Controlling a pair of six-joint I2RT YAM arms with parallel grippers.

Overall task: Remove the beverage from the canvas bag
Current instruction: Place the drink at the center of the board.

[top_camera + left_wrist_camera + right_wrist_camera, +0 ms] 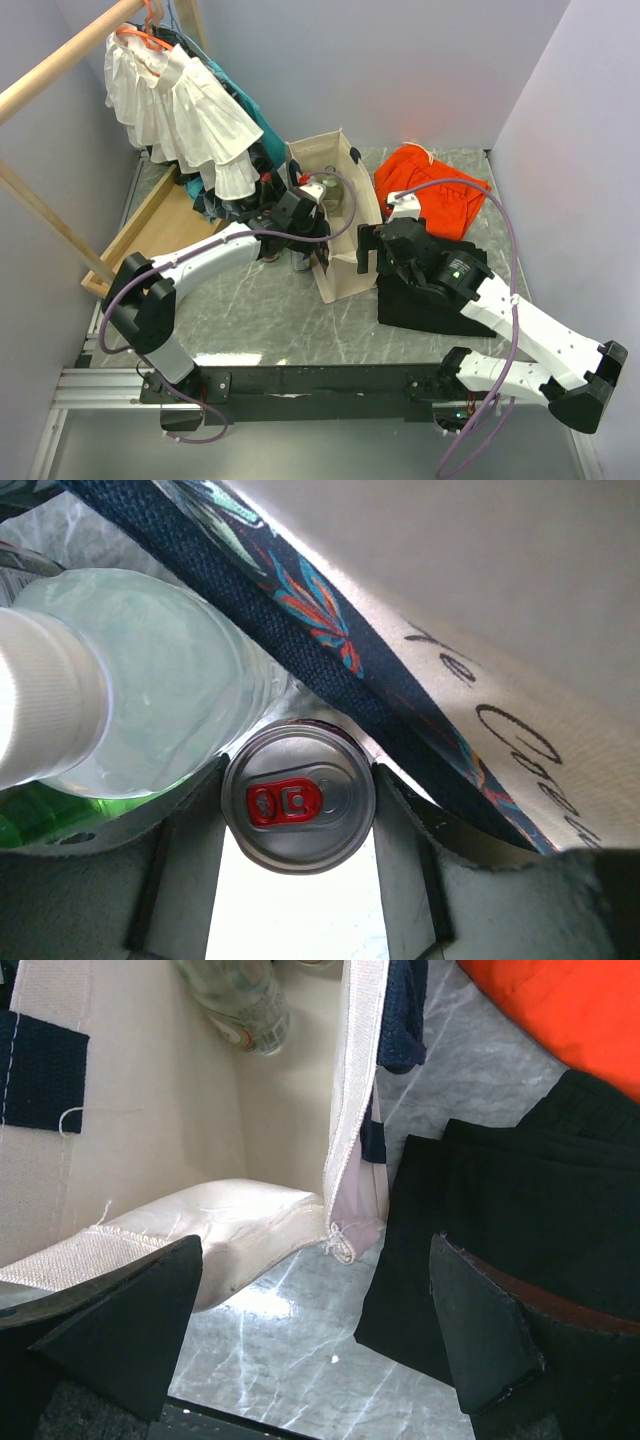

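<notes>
On the marble table [270,320] between pale walls [400,70], left pincer [297,780] clamps the can [300,820], right pincer [315,1252] gapes apart.

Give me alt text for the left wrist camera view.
A silver drink can with a red tab sits in the left gripper, outside the canvas bag. Beside it are a clear white-capped bottle and the bag's navy patterned strap.

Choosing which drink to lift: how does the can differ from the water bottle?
The can has a flat silver metal top with a red pull tab; the water bottle is clear plastic with a white ribbed screw cap. The water bottle rises nearer the wrist camera than the can. The can sits between the fingers of the left gripper; the water bottle stands outside them. Both are outside the canvas bag.
</notes>
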